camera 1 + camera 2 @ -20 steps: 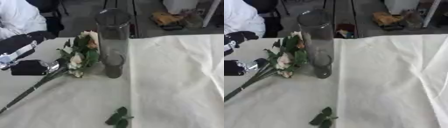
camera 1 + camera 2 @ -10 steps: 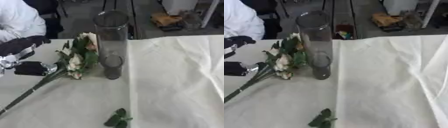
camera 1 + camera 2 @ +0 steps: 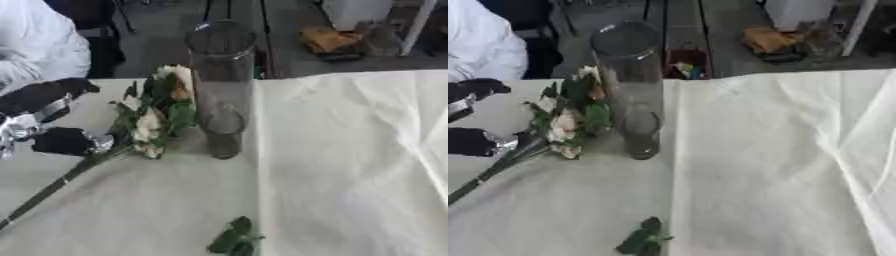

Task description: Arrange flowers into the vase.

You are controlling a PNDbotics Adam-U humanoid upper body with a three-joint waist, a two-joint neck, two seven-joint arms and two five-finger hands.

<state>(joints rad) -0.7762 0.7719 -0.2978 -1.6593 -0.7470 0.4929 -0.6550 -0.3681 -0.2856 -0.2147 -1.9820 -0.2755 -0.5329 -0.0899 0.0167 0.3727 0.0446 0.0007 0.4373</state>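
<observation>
Left eye view gives me my left hand [image 3: 54,122] coming in left of the vase [image 3: 222,90], black fingers [image 3: 63,141] spread wide at the stem of the flower bunch [image 3: 156,112] just below its blooms — not holding it, one finger above, the other below. The bunch runs slanted: pale blooms and green leaves lean against the left side of the vase, while the long dark stem [image 3: 48,190] trails away from the vase toward the lower left over the worktop [image 3: 350,165]. I see the vase standing upright, a tall clear cylinder on the white cloth. One loose green leaf sprig [image 3: 233,242] lies on the cloth well in front of the vase, apart from everything else. Behind the vase, past the worktop edge, sits an orange object [image 3: 328,39] on the floor. My right hand shows in neither view.
</observation>
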